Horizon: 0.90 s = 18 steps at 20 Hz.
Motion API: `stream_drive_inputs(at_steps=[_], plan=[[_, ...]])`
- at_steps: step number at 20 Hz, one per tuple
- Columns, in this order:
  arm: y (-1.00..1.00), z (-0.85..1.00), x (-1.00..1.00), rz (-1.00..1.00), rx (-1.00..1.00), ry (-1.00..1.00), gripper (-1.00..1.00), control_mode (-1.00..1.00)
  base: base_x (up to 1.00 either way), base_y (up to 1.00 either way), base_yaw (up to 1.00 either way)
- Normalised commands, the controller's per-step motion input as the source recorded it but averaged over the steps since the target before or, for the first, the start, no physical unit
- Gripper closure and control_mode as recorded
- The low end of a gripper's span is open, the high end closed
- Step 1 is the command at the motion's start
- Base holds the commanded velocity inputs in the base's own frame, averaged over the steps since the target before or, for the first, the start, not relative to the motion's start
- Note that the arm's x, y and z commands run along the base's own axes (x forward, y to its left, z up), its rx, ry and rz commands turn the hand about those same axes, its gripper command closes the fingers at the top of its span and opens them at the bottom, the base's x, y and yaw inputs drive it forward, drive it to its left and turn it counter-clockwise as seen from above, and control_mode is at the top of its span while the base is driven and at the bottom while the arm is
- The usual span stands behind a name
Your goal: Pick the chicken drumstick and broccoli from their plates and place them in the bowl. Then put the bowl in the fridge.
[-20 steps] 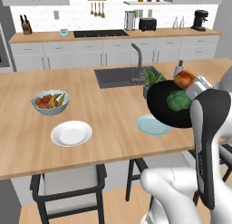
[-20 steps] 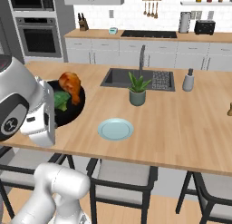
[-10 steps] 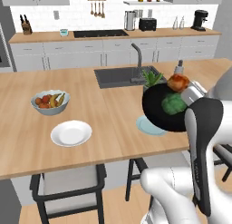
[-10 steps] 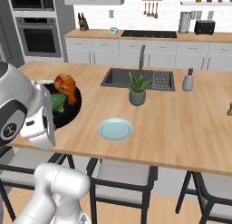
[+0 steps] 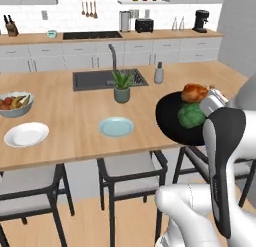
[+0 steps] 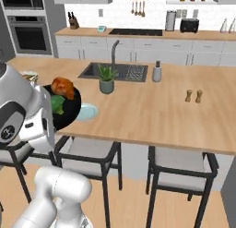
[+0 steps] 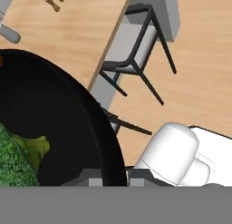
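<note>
The gripper [image 7: 108, 180], clamped on the bowl's [image 5: 172, 125] rim, has carried it off the counter [image 5: 75, 121]; broccoli [image 5: 192, 116] and drumstick [image 5: 194, 93] ride inside, so fridge delivery remains.

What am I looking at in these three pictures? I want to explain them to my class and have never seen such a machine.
It is a rendered kitchen with a white robot arm on a driving base. Two cameras sit behind the arm, left and right; the third rides on its hand. The gripper is shut on the rim of a black bowl holding a chicken drumstick and broccoli, carried beyond the counter's edge. On the wooden counter lie a white plate, a pale blue-green plate, a fruit bowl and a potted plant.
</note>
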Motion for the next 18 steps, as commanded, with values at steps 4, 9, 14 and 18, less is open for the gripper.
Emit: stream_drive_inputs(at_steps=[4,9,14,18], plan=[[0.0,0.0,0.0,0.0,0.0,0.0,1.0,1.0,-0.29,-1.0,0.0],[0.0,0.0,0.0,0.0,0.0,0.0,1.0,1.0,-0.21,-1.0,0.0],[0.0,0.0,0.0,0.0,0.0,0.0,1.0,1.0,-0.03,-1.0,-0.04],[0.0,0.0,0.0,0.0,0.0,0.0,1.0,1.0,0.0,-1.0,-0.07]])
